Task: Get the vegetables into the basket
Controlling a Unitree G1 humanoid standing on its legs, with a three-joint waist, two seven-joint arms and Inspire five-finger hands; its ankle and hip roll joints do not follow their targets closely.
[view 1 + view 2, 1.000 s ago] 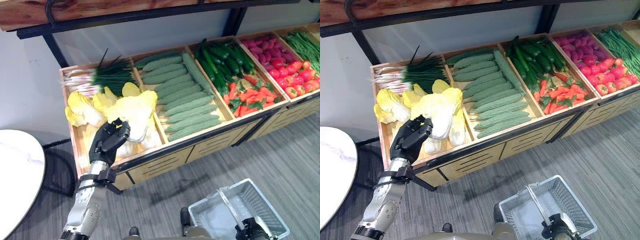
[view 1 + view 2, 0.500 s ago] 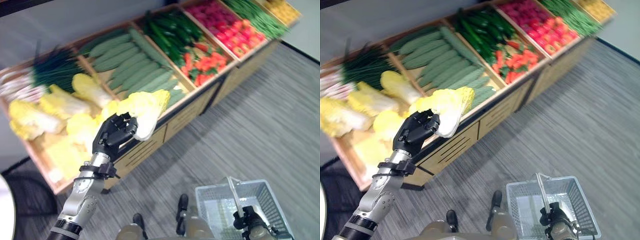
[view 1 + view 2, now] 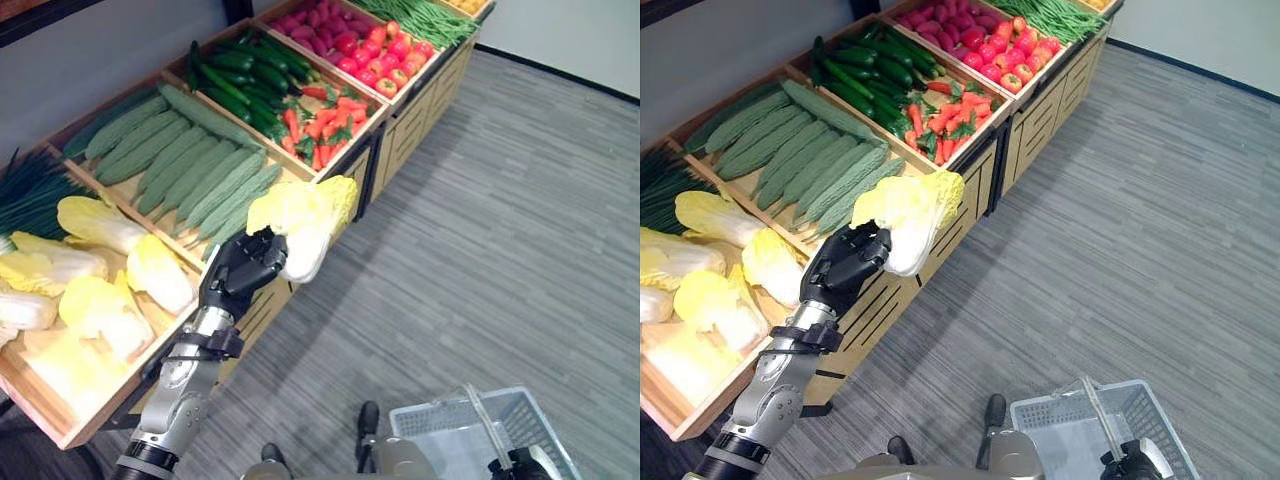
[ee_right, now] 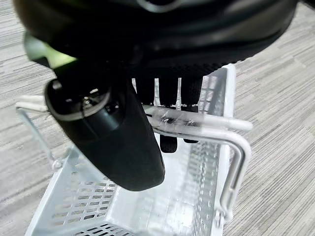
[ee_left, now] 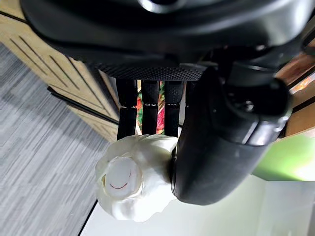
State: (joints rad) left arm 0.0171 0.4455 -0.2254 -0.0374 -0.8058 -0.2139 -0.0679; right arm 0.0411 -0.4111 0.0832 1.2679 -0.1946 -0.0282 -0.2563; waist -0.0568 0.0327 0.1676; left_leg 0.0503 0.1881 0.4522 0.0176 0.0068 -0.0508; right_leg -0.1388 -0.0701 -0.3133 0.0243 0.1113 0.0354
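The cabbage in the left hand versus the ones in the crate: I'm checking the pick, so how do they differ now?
The held cabbage is clear of the stand, in the air over its front edge, gripped at its white base by the left hand; the crate cabbages lie loose in their wooden crate, untouched. The held one points its leaves away from the hand; the others lie at mixed angles. All are yellow-leaved with white stems.

I can read no words, numbers, labels or signs anywhere.
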